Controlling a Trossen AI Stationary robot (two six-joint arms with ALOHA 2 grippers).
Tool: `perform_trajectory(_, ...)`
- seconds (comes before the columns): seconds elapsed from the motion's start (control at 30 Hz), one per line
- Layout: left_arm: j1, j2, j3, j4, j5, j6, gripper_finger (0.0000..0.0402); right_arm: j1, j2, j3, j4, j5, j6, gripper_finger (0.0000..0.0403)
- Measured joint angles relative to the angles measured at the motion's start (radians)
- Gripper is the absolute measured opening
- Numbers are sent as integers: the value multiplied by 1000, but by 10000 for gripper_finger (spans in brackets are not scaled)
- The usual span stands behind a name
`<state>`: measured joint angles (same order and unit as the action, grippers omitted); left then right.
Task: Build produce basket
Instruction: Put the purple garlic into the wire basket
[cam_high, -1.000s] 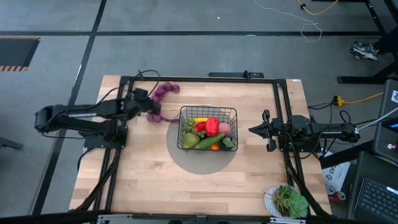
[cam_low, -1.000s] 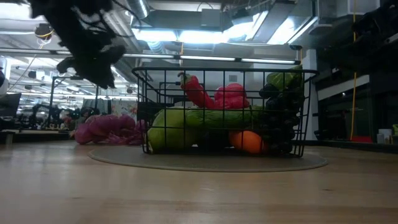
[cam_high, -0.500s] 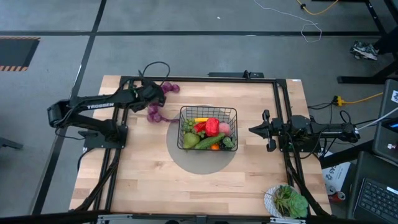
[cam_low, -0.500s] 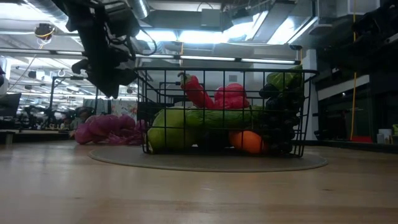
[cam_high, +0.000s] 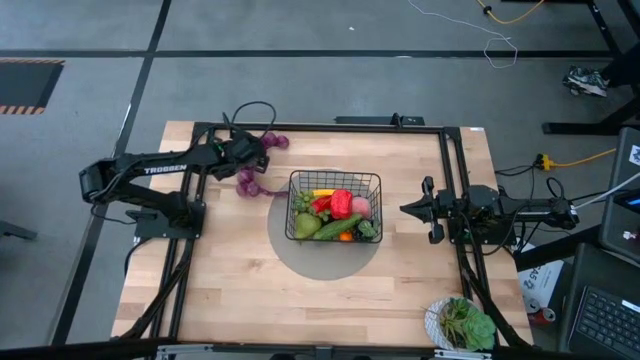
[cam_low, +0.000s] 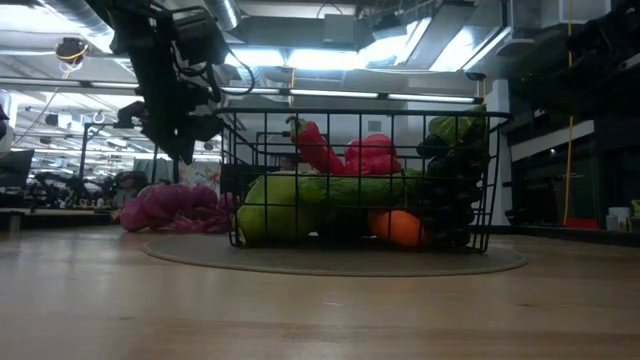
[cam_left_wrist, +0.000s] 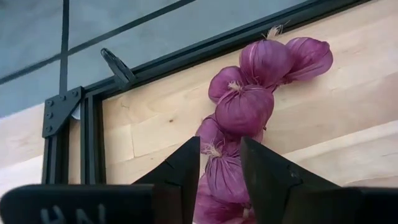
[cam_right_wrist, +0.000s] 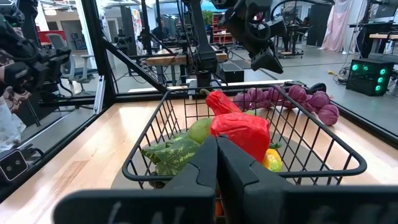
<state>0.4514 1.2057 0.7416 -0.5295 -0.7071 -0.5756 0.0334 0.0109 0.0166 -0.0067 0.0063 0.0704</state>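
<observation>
Since a second ago the left arm has swung toward the far edge of the table, so its left gripper (cam_high: 252, 160) now hangs over the purple string (cam_high: 252, 167) instead of beside it, while the right arm has stayed where it was.

On the left of the table (cam_high: 230, 280), the left arm reaches from its base along the far side. In the left wrist view the jaws stand partly open, one dark finger (cam_left_wrist: 180, 171) on either side of the string's purple bulbs (cam_left_wrist: 244, 107), which lie on the wood beside the black frame rail (cam_left_wrist: 87, 124); whether the fingers press on the bulbs I cannot tell. In the low view the gripper (cam_low: 180, 130) hangs above the table, with the purple string (cam_low: 170, 208) lying on the wood below it, just left of the basket.

At the middle stands the black wire basket (cam_high: 334, 176) on a grey round mat (cam_high: 320, 262). It holds a red pepper (cam_high: 341, 203), a cucumber (cam_high: 337, 227), a pear (cam_high: 306, 227), an orange (cam_low: 403, 228) and dark grapes (cam_low: 450, 190).

To the right, the right gripper (cam_high: 408, 209) waits beside the basket, its jaws closed and empty, pointing at it. Near the front right corner sits a white bowl of leafy greens (cam_high: 462, 324).
</observation>
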Motion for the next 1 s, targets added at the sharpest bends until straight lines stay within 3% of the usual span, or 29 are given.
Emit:
perform_trajectory(0.47,28,0,-1,-1,43,-128,221,0,0,0,0,0,0,3)
perform_trajectory(0.67,40,0,-1,-9,83,-167,225,0,0,0,0,0,0,3)
perform_trajectory(0.8,80,30,-1,-39,204,-171,225,0,0,0,0,0,0,3)
perform_trajectory(1.0,137,135,-2,-28,282,-72,227,0,0,0,0,0,0,3)
